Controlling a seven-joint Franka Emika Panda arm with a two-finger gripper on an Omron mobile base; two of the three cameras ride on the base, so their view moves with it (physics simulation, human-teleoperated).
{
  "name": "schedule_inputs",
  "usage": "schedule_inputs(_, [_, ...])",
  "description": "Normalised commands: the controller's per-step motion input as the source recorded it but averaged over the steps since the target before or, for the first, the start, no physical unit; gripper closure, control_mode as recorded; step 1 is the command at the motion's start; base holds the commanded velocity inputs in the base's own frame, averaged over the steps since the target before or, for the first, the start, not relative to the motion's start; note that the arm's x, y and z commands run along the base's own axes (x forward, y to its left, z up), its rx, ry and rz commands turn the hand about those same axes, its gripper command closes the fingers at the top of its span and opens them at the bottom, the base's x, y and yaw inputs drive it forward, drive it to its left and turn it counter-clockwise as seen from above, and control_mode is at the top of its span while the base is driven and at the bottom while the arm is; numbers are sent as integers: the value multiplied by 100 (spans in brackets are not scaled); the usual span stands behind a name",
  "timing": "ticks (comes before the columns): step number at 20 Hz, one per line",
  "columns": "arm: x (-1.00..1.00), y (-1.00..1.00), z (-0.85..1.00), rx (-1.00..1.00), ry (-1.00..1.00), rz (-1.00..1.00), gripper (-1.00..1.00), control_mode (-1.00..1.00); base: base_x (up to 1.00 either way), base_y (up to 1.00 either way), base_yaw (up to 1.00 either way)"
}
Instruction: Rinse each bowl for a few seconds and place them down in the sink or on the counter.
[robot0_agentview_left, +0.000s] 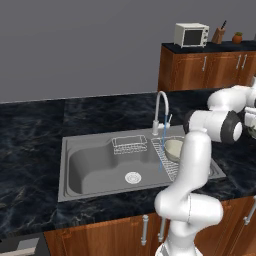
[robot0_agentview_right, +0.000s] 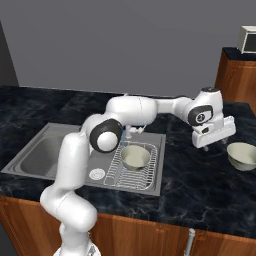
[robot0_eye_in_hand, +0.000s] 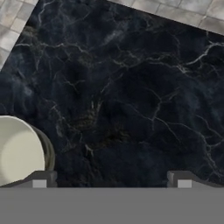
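Observation:
One bowl (robot0_agentview_right: 135, 156), cream inside, rests on the ribbed rack at the right end of the sink (robot0_agentview_right: 35, 150), beside a thin blue stream of water. It shows partly behind my arm as the bowl (robot0_agentview_left: 173, 148) in the sink (robot0_agentview_left: 90, 165). The other bowl (robot0_agentview_right: 243, 155) stands on the black counter (robot0_agentview_right: 200, 185), right of the sink. My gripper (robot0_agentview_right: 212, 145) hangs open just left of it, a little above the counter. In the hand view that bowl (robot0_eye_in_hand: 19, 151) lies at the left, outside the gripper (robot0_eye_in_hand: 111, 181), and bare counter (robot0_eye_in_hand: 131, 87) lies between the fingers.
The gooseneck faucet (robot0_agentview_left: 161, 105) stands behind the sink with water running from it. A wire basket (robot0_agentview_left: 129, 145) sits at the back of the basin. A taller cabinet with a microwave (robot0_agentview_left: 191, 34) stands at the back right. Pale floor tiles (robot0_eye_in_hand: 192, 6) lie past the counter's edge.

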Motion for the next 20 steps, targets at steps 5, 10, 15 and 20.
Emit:
schedule_inputs(5, [8, -19, -6, 5, 0, 0, -100, -100, 0, 0, 0])
schedule_inputs(10, [10, -12, -11, 4, 0, 0, -100, -100, 0, 0, 0])
schedule_inputs(15, [15, -8, -11, 2, 0, 0, -100, -100, 0, 0, 0])
schedule_inputs(20, [11, -2, -9, 0, 0, 0, -100, -100, 0, 0, 0])
